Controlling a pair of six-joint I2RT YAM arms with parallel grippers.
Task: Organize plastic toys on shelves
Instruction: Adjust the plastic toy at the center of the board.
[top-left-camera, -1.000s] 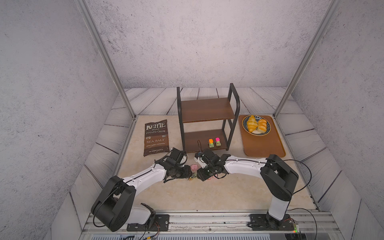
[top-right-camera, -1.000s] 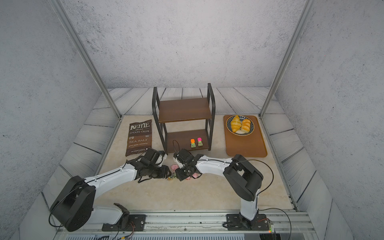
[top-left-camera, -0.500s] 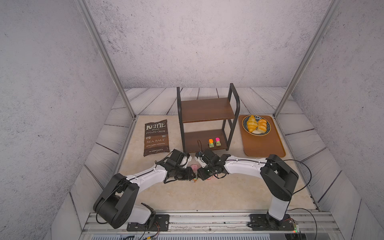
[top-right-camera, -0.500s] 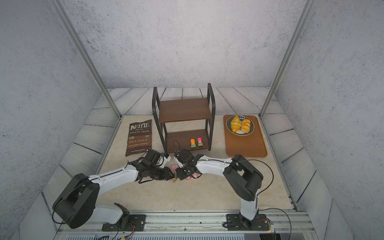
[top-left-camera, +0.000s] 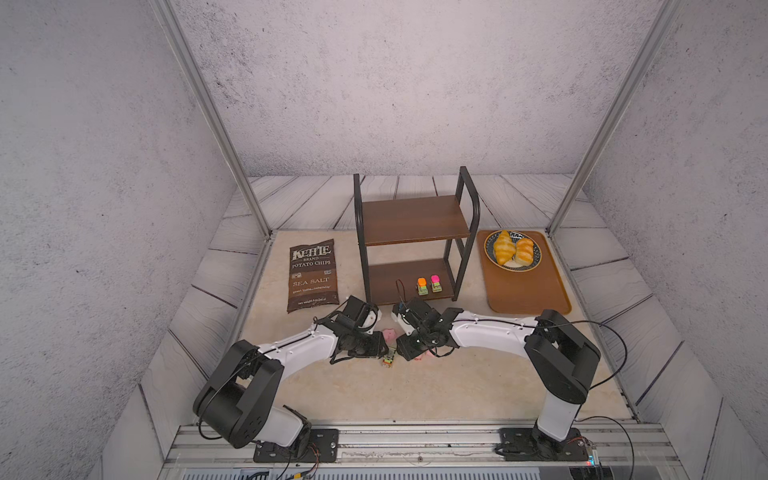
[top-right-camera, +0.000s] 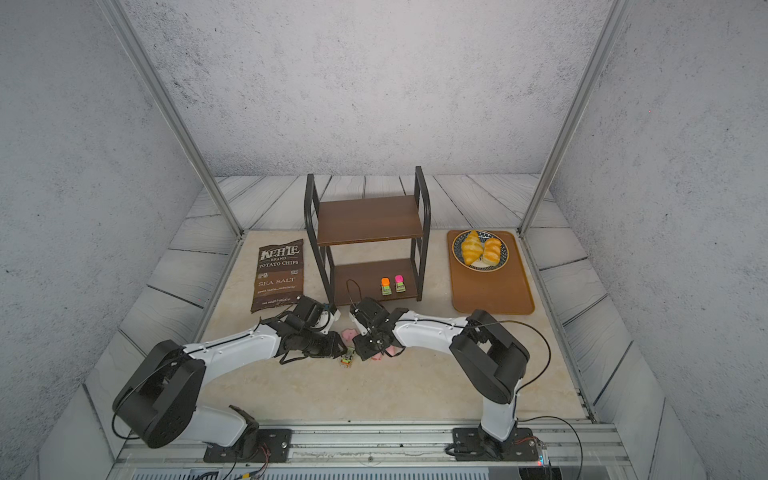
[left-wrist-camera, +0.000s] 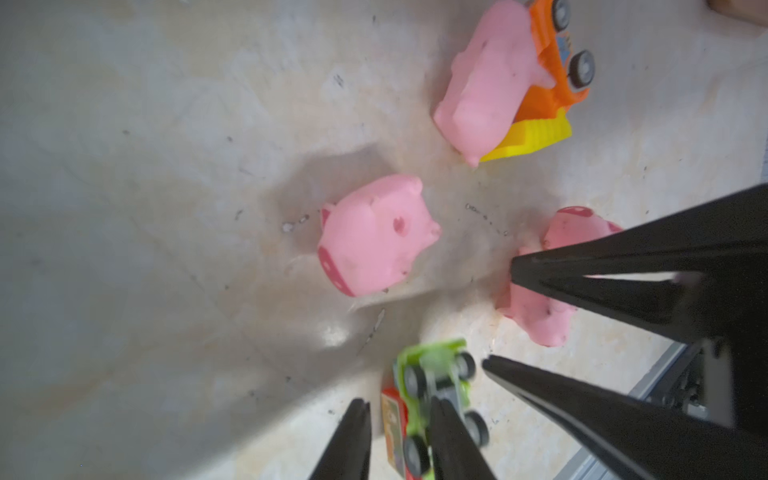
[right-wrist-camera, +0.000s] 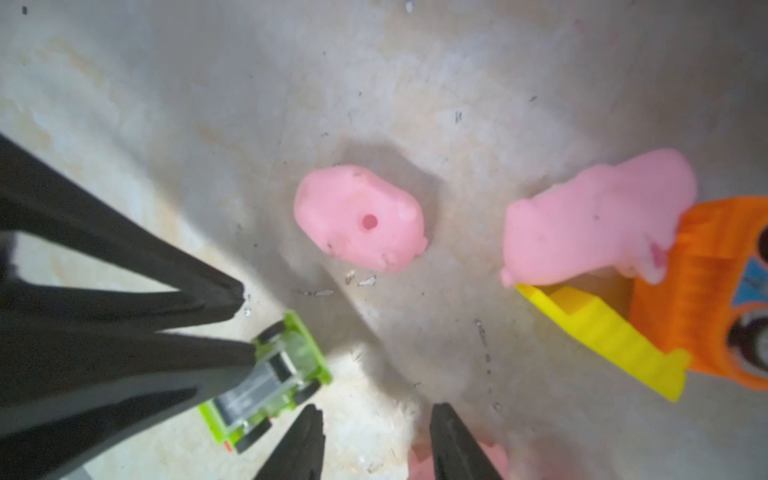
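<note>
- Far left first: the chip bag (top-left-camera: 312, 272) lies flat by the left edge of the mat (top-left-camera: 415, 395), up toward its far-left corner, well apart from both my tools.
- My left gripper (left-wrist-camera: 397, 402) hangs low over the middle of the mat, in front of the shelves (top-left-camera: 411, 216). The jaws sit at a narrow gap, not fully together.
- The green truck (left-wrist-camera: 432, 361) is right at that gripper's tips, tipped over so its wheels face my left wrist camera. One finger lies across its underside and the other sits just beside its red edge. Honestly can't tell if it's pinched or only straddled.
- Next over, a loose pig (left-wrist-camera: 374, 241) is tipped over on bare mat with its belly hole showing. It's between my two grippers and touches neither.
- My right gripper (right-wrist-camera: 376, 409) points back at the left one, with the tips near each other. Its jaws are partly open with bare mat showing between them, and they hold nothing.
- A second pig (left-wrist-camera: 536, 320) lies at one finger of that gripper, partly under it. The other finger is clear of it.
- A third pig (left-wrist-camera: 486, 79) leans on a tipped-over orange-and-yellow truck (left-wrist-camera: 548, 70), touching it, just beyond the loose pig in both wrist views.
- On the shelves, the lower board (top-left-camera: 386, 278) carries an orange-top truck (top-left-camera: 422, 286) and a pink-top truck (top-left-camera: 435, 283). They stand upright, side by side, near its front edge and right end.
- Far right: the tray (top-left-camera: 528, 291) runs along the mat's right edge. A plate (top-left-camera: 488, 249) with two croissants (top-left-camera: 505, 247) sits at its far end.
</note>
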